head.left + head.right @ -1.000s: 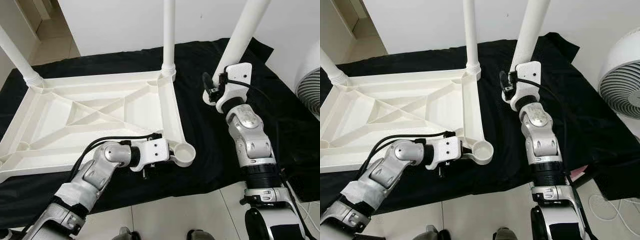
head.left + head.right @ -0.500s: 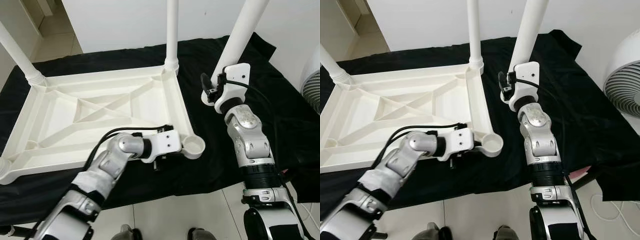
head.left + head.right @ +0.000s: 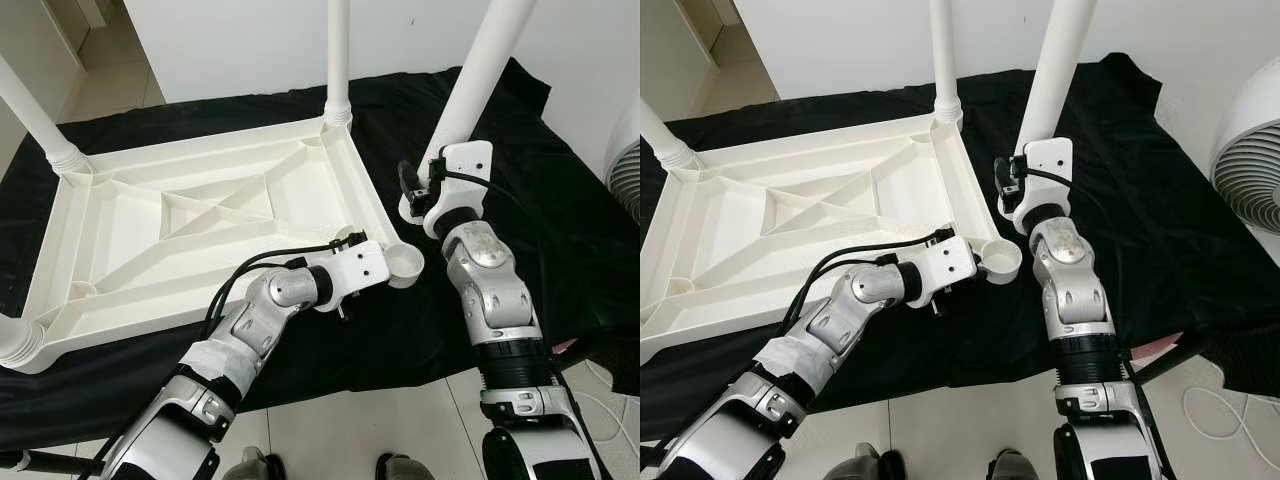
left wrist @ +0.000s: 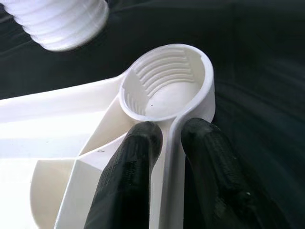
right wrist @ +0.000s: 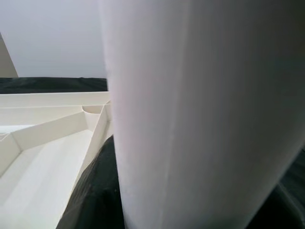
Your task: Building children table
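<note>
On my screens: one white plastic children's tabletop (image 3: 190, 230), turned underside up so its ribbed bracing shows, lying on a black cloth (image 3: 560, 200) spread over a table. Three white legs stand fitted in its corners: one at the far right corner (image 3: 338, 60), one at the far left (image 3: 35, 115), and one at the near left corner (image 3: 18, 342), of which I see just the base. The fourth corner, near right, carries an open threaded socket (image 4: 164, 81), empty. My left gripper (image 4: 167, 143) is at that corner, its two black fingers (image 4: 131, 181) pinching the tabletop's edge rib just behind the socket, one finger on each side of the rib. My right gripper (image 3: 425, 185) holds the fourth white leg (image 3: 480, 80) near its lower end, the leg tilted and rising up and to the right; its threaded end (image 4: 62, 21) hangs just above and beside the socket, apart from it. In the right wrist view the leg (image 5: 200, 114) stands close in front of the lens; the fingers are hidden behind the arm's housing in the head views, so I cannot tell exactly how they sit, only that the leg is carried clear of the cloth. A white fan (image 3: 1250, 130) stands at the far right, off the cloth.
</note>
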### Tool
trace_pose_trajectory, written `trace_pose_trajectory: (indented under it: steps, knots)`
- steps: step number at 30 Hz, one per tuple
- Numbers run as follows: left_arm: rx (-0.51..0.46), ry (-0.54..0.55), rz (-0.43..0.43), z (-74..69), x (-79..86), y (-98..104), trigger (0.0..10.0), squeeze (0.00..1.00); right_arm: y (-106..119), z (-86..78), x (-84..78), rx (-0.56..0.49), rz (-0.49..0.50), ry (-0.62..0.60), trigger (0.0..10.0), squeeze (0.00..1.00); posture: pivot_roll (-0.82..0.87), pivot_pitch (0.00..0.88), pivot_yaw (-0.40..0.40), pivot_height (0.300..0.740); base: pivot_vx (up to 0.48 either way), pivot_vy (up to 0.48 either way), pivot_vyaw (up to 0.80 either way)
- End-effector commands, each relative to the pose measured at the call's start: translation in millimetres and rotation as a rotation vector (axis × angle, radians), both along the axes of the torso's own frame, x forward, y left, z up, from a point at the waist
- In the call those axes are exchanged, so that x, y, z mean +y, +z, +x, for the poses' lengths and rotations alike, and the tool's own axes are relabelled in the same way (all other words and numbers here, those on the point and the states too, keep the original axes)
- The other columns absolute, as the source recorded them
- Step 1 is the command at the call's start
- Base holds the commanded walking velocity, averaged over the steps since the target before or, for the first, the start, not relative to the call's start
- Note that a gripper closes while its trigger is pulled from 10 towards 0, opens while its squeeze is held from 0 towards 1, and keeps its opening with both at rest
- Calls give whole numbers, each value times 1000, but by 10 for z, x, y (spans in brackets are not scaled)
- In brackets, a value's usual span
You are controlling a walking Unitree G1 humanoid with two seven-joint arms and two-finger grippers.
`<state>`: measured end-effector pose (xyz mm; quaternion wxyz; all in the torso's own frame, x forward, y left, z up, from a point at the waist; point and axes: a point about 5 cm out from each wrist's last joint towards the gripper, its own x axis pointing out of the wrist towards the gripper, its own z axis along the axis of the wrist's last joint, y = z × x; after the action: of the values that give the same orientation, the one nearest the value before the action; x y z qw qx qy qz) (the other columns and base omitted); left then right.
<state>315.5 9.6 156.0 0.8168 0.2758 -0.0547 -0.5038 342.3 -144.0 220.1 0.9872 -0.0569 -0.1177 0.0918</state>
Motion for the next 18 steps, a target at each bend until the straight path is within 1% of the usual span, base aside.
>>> trace_pose_trajectory:
  steps: [1, 2, 3, 4, 5, 8, 9, 10, 13, 15, 16, 17, 18]
  knots:
    - [-14, 3, -26, 17, 72, 81, 10000, 0, 2, -28, 58, -14, 6, 29, 10000, 0, -125, 114, 113, 740, 0, 0, 0]
    - [6, -3, -62, -7, 98, 103, 10000, 0, -17, -38, 75, -8, 8, 38, 10000, 0, -124, 108, 110, 740, 0, 0, 0]
    - [6, -3, -62, -7, 98, 103, 10000, 0, -17, -38, 75, -8, 8, 38, 10000, 0, -124, 108, 110, 740, 0, 0, 0]
    - [25, -16, -108, -45, 124, 142, 10000, 0, -37, -48, 93, -4, 10, 46, 10000, 0, -120, 106, 107, 740, 0, 0, 0]
    - [25, -16, -108, -45, 124, 142, 10000, 0, -37, -48, 93, -4, 10, 46, 10000, 0, -120, 106, 107, 740, 0, 0, 0]
    - [128, -72, -282, -226, 254, 320, 10000, 0, -94, -85, 168, 13, 26, 83, 10000, 0, -106, 100, 94, 740, 0, 0, 0]
    - [151, -83, -316, -267, 285, 355, 10000, 0, -103, -94, 185, 16, 30, 92, 10000, 0, -106, 100, 94, 740, 0, 0, 0]
    - [152, -79, -355, -298, 314, 386, 10000, 0, -114, -108, 204, 15, 30, 102, 10000, 0, -99, 95, 87, 740, 0, 0, 0]
    - [148, -73, -377, -310, 330, 401, 10000, 0, -119, -116, 214, 13, 29, 108, 10000, 0, -99, 95, 87, 740, 0, 0, 0]
    - [162, 3, -431, -295, 416, 344, 10000, 0, -126, -145, 230, 6, 34, 124, 10000, 0, -91, 90, 74, 740, 0, 0, 0]
    - [174, 33, -445, -290, 452, 313, 10000, 0, -126, -157, 233, 2, 38, 129, 10000, 0, -91, 90, 74, 740, 0, 0, 0]
    - [174, 33, -445, -290, 452, 313, 10000, 0, -126, -157, 233, 2, 38, 129, 10000, 0, -91, 90, 74, 740, 0, 0, 0]
    - [188, 76, -451, -280, 488, 272, 10000, 0, -124, -174, 236, -5, 44, 133, 10000, 0, -90, 89, 72, 740, 0, 0, 0]
